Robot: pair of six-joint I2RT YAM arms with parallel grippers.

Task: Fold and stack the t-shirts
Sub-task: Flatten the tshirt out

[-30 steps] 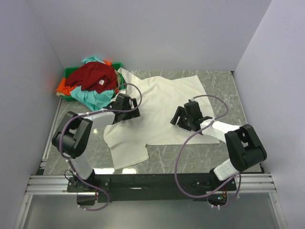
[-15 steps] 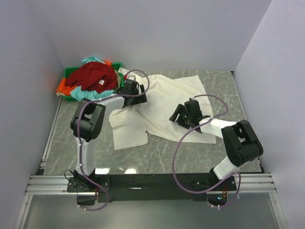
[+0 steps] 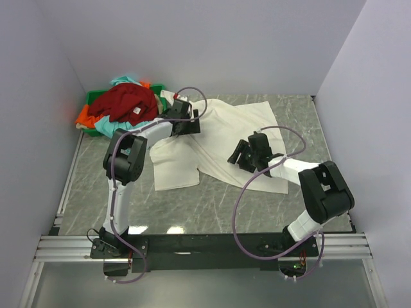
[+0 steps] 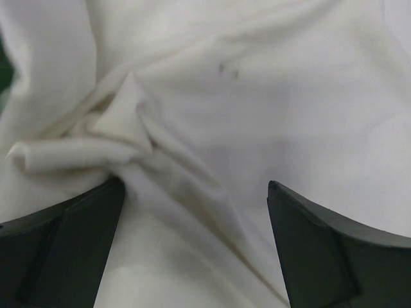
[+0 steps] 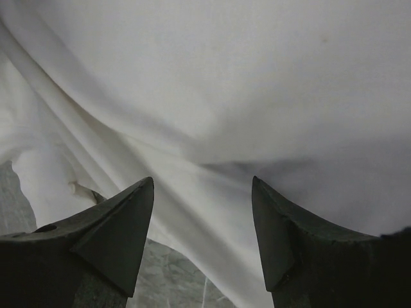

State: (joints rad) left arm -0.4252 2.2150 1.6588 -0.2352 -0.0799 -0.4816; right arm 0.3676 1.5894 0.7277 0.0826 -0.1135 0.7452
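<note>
The cream-white t-shirt (image 3: 225, 131) lies spread out on the grey marbled table (image 3: 308, 122). It is not flat: it has many wrinkles, and its near left part reaches towards the arms as a broad flap. The other t-shirts are in a heap at the far left corner, in and over the green bin (image 3: 158, 89). The dark red t-shirt (image 3: 125, 102) is on top, the teal t-shirt (image 3: 122, 131) shows below it, and the orange t-shirt (image 3: 83, 117) comes out at the left side. The left pincer (image 3: 183, 119) is over the far left part of the cream-white t-shirt, just beside the heap. In the left wrist view its two dark fingers (image 4: 58, 250) stand wide apart, so it is open and holds nothing. A rolled crease of the cloth lies near the left finger. The right pincer (image 3: 249, 154) is over the middle of the same shirt, nearer to its right lower edge. In the right wrist view its fingers (image 5: 109, 237) are also apart and hold nothing. White cloth fills the view behind them, and a little bare table shows at the bottom left. Whether the tips touch the cloth I cannot tell.
</note>
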